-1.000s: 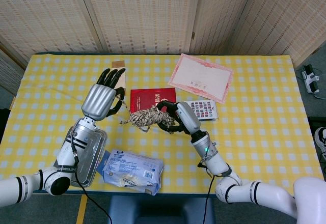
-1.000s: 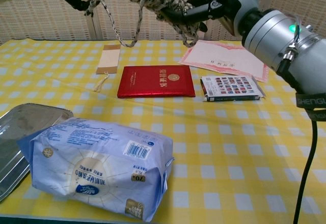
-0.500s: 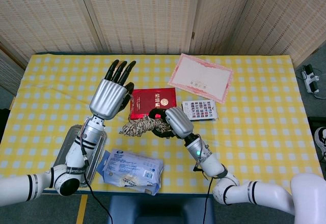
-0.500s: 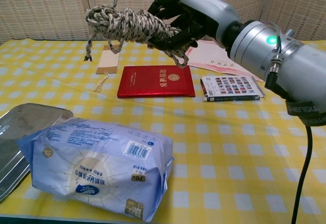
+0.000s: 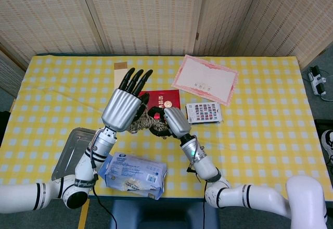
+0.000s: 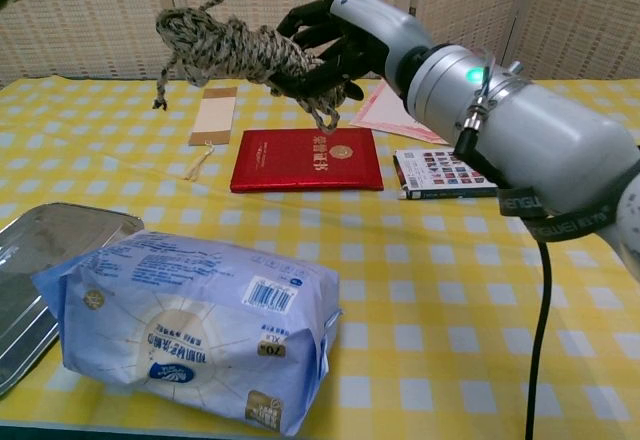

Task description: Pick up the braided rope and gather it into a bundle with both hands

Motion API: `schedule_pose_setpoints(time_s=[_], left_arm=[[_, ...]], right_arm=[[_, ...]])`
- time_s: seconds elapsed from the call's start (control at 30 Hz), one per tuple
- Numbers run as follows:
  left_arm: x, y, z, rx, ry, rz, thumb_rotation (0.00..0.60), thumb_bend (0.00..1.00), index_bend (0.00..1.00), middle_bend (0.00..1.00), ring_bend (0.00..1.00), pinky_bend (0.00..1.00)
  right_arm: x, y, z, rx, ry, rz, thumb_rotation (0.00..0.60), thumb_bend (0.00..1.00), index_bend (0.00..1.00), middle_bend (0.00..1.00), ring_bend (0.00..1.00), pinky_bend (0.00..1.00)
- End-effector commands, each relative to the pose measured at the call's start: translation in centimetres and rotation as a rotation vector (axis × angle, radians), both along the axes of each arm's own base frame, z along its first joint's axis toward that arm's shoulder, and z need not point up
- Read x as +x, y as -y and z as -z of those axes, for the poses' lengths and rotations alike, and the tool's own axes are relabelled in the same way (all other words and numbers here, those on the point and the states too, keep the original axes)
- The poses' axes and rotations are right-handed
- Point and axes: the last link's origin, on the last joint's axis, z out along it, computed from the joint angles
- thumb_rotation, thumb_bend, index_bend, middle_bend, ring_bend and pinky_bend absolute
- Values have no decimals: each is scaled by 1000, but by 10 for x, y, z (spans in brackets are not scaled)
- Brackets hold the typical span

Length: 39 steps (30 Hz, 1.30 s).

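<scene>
Braided rope (image 6: 235, 47), already wound into a loose bundle, hangs in the air above the counter (image 5: 260, 130), gripped at its right end by the dark fingers (image 6: 318, 50) of the right hand (image 5: 169, 122). A frayed tail dangles from the bundle's left end. The left hand (image 5: 125, 106) stands just beside the bundle with its fingers straight and spread, pinching a strand of the rope between thumb and forefinger; in the head view it hides part of the rope. The counter wears a yellow checked cloth, with woven screens behind. Below the rope lies a red booklet (image 6: 307, 159), with a patterned card box (image 6: 455, 173) to its right, a pink certificate (image 5: 205, 79) farther back, a blue packet (image 6: 190, 325) and metal tray (image 6: 45, 280) near the front.
</scene>
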Motion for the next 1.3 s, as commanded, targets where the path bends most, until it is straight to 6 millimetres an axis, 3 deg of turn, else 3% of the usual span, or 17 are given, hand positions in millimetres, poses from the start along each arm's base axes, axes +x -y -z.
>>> schedule_pose_setpoints(time_s=[0.03,0.53,1.3], left_arm=[[1,5,4,-31,23,-3,600,526,657,52,0,0],[2,18,20,-28,58,9,600,527,660,52,0,0],[-19,1,16,-6,82,-83,600,526,666,52,0,0]], right_arm=[[6,3,4,-5,33,42,600,691,918,776,915,858],[21,11,17,58,270,259,600,691,920,778,918,869],[14,24,9,76,520,387,600,691,921,781,921,874]])
